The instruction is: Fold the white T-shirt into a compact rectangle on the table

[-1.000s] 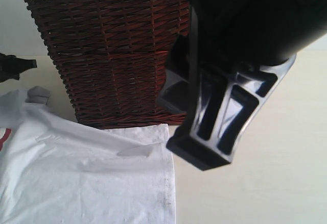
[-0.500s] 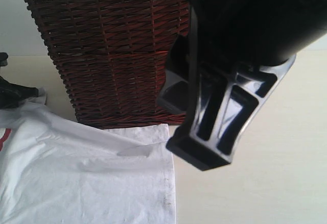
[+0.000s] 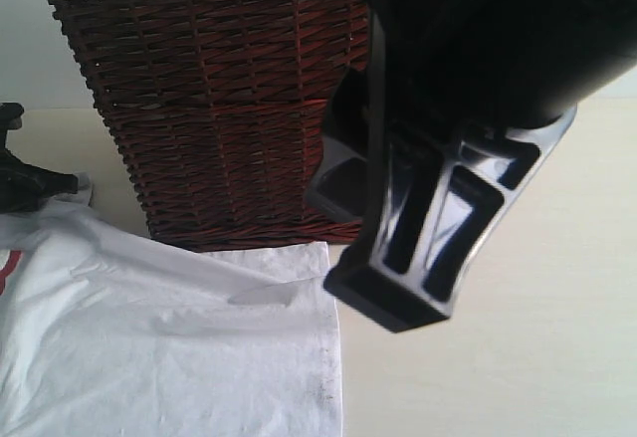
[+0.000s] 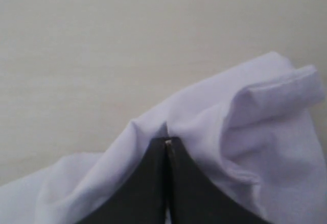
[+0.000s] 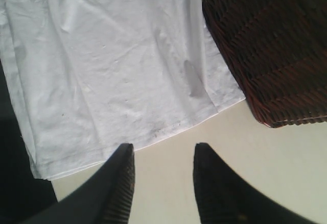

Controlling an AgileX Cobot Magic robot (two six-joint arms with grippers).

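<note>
The right gripper (image 5: 162, 155) hangs over the bare table (image 5: 240, 147) with its jaws apart and empty. Just beyond its fingertips lies the hem of the white T-shirt (image 5: 117, 66), running roughly along the line from one finger to the other, so I judge this arm the nearer one for the hem. From there the shirt spreads flat on the table to its far end, where the left gripper (image 4: 167, 143) is closed on a raised fold of cloth (a sleeve edge, I think). The wicker basket (image 3: 219, 109) stands just beside the shirt.
</note>
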